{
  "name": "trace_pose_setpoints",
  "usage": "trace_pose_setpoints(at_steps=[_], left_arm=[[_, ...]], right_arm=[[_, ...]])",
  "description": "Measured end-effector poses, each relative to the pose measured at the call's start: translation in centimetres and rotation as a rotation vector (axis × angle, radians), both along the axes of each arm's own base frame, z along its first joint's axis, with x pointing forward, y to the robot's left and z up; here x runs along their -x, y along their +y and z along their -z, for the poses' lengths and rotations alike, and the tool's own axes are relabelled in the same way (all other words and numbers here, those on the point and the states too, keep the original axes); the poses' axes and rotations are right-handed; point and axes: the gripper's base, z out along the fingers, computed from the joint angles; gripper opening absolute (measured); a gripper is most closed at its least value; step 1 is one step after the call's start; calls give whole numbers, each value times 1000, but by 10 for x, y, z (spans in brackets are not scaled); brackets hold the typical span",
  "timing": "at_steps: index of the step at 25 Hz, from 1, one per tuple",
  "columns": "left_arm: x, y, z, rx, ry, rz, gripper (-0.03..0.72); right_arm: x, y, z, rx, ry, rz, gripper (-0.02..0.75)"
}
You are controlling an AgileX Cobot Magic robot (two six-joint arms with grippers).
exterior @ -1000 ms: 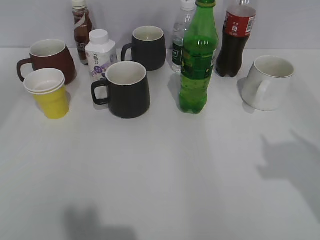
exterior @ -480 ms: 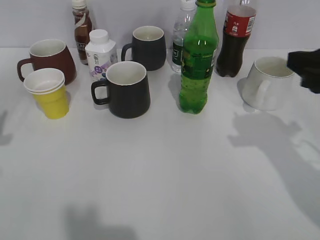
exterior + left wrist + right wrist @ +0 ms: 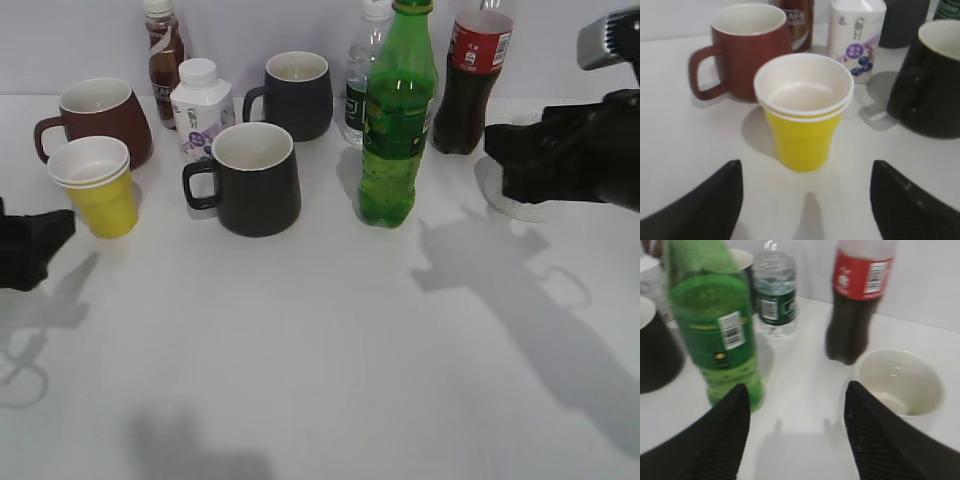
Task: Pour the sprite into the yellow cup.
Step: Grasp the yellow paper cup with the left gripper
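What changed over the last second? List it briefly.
Both arms came into the exterior view: the left gripper from the left edge toward the yellow cup, the right gripper from the right toward the sprite. Both are open, holding nothing. Cups and bottles stayed put.

The left gripper (image 3: 805, 200) is seen as two matte black, rounded, tapering fingers. The right gripper (image 3: 797, 432) is likewise black, and a fine ribbed texture is shown on its fingers (image 3: 867, 435). A grey block is mounted above the black right arm (image 3: 575, 150).
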Motion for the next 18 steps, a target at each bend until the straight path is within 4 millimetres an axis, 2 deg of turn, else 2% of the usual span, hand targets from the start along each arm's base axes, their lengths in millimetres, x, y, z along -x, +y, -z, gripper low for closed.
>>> trace_pose_setpoints(at_steps=[4, 10, 18], left_arm=[[-15, -6, 22, 11, -17, 28, 636], [-39, -12, 50, 34, -89, 36, 643], [-83, -22, 72, 2, -115, 49, 643]], right_arm=[[2, 6, 1, -15, 3, -18, 451], [2, 7, 0, -28, 1, -18, 451], [2, 7, 0, -30, 2, -17, 453]])
